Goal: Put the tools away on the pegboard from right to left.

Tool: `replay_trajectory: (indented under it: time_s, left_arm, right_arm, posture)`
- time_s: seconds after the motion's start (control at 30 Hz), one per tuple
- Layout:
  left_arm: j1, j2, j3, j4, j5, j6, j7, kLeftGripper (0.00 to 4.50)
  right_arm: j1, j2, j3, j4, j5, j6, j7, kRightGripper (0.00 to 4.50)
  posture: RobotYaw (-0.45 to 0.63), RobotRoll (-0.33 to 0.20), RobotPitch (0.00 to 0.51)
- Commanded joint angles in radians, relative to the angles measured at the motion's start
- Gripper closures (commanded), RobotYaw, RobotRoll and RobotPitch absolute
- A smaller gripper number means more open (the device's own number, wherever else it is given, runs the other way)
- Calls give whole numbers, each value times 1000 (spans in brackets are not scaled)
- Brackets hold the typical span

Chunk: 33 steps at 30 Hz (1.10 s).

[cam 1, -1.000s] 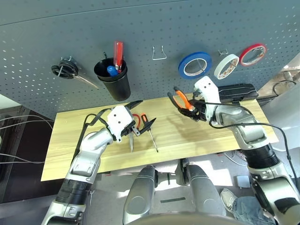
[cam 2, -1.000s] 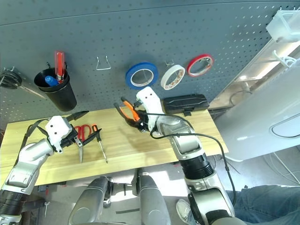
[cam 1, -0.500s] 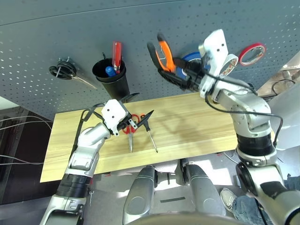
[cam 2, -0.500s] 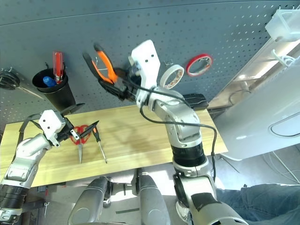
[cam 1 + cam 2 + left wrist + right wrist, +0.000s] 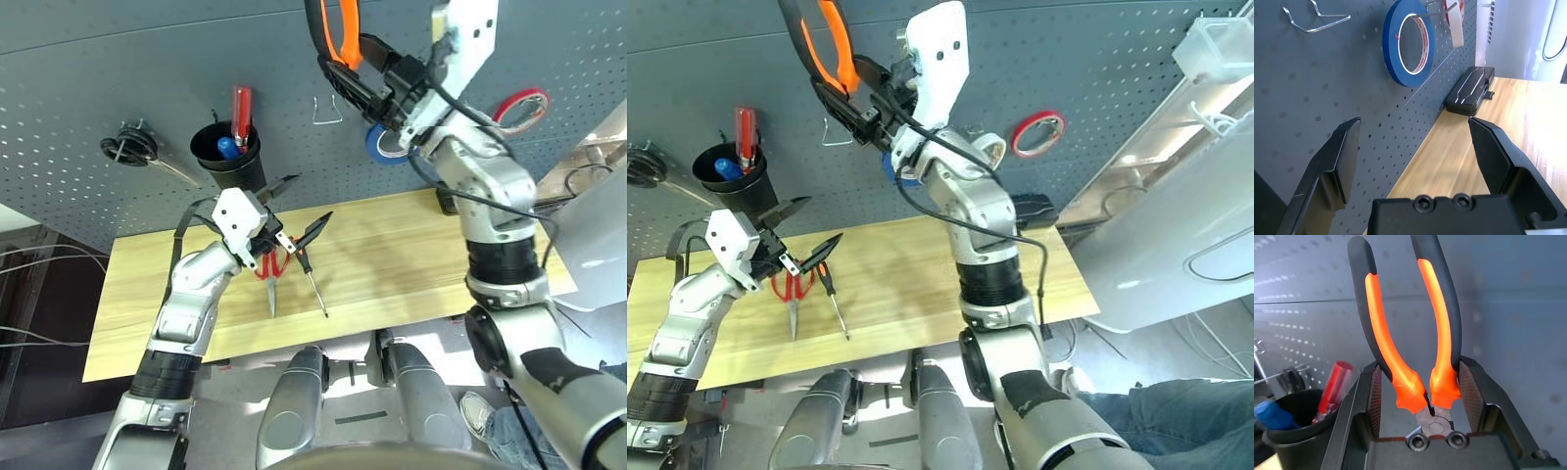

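Our left end effector (image 5: 294, 211) hovers with fingers spread above the scissors (image 5: 270, 275) and screwdriver (image 5: 312, 283), which lie near the counter's (image 5: 411, 264) middle. Our right end effector (image 5: 1419, 396) pinches the pliers (image 5: 335, 41), raised against the pegboard (image 5: 118, 69) above a hook (image 5: 327, 111).

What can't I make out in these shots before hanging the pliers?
- Pliers: handle tops cut off by the head views' top edge; nose hidden inside the right pincer in its wrist view.
- Whitish tape roll: mostly hidden behind the right arm in the head views.
- Wire hook: partly covered by the pincer.
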Motion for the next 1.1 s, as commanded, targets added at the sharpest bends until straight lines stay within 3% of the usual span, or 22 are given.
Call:
replay_trajectory:
  time_s: [0.03, 0.43, 0.67, 0.87, 1.1]
  left_arm:
    - [4, -1, -11, 14, 20, 6, 3, 0]
    - [10, -13, -10, 6, 28, 9, 17, 0]
    - [6, -12, -21, 16, 39, 9, 13, 0]
    - [14, 2, -41, 19, 60, 37, 2, 0]
    - [26, 29, -79, 27, 104, 125, -1, 0]
  right_arm:
    - [-24, 23, -3, 85, -11, -105, 3, 1951]
    - [-28, 45, 10, 160, -31, -230, 16, 1952]
    - [31, 3, 44, 198, -84, -226, 47, 1952]
    - [110, -70, 57, 85, -74, -100, 84, 14]
    - [297, -245, 39, -205, 24, 247, 158, 14]
  posture:
    - [79, 0, 247]
    - [86, 0, 250]
    - [82, 0, 254]
    - [78, 0, 256]
    - [81, 0, 256]
